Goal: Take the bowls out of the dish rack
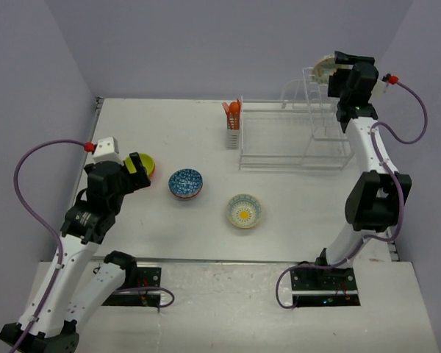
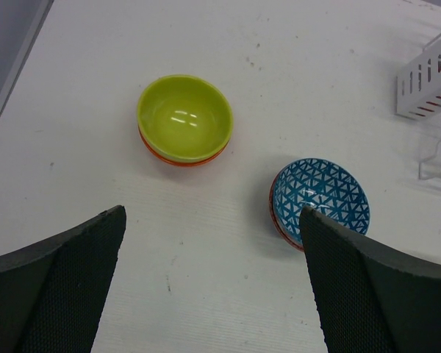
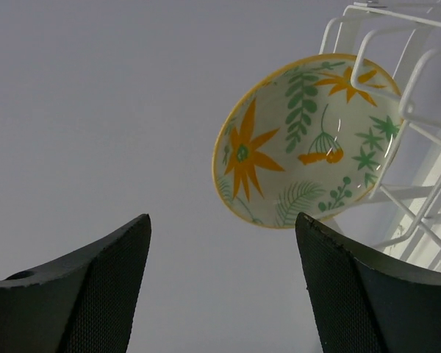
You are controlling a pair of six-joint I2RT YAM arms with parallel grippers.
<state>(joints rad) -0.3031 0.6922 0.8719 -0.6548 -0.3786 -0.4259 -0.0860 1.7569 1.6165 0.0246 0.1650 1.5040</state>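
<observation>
The dish rack (image 1: 294,140) stood at about two o'clock on the desk (image 1: 169,125). It held one bowl that I could see, the leaf-print bowl (image 3: 309,140), tipped on edge among the wires high in the taller section at the rack's right end. The right jaws were apart and empty, raised to that height and facing the bowl's painted inside, clear of it.

Out on the desk, at nine o'clock, the lime-green bowl (image 2: 185,118) sat nested in an orange-red bowl (image 2: 178,158). The blue patterned bowl (image 2: 320,193) stood apart from them toward the middle, at their four o'clock. A yellow-centred bowl (image 1: 244,210) lay upright farther on, at the rack's seven o'clock. The left jaws hung wide apart above the desk near the lime-green bowl, holding nothing.

At the rack's left end, orange utensils (image 1: 234,109) stuck up from the cutlery basket (image 1: 233,136).
</observation>
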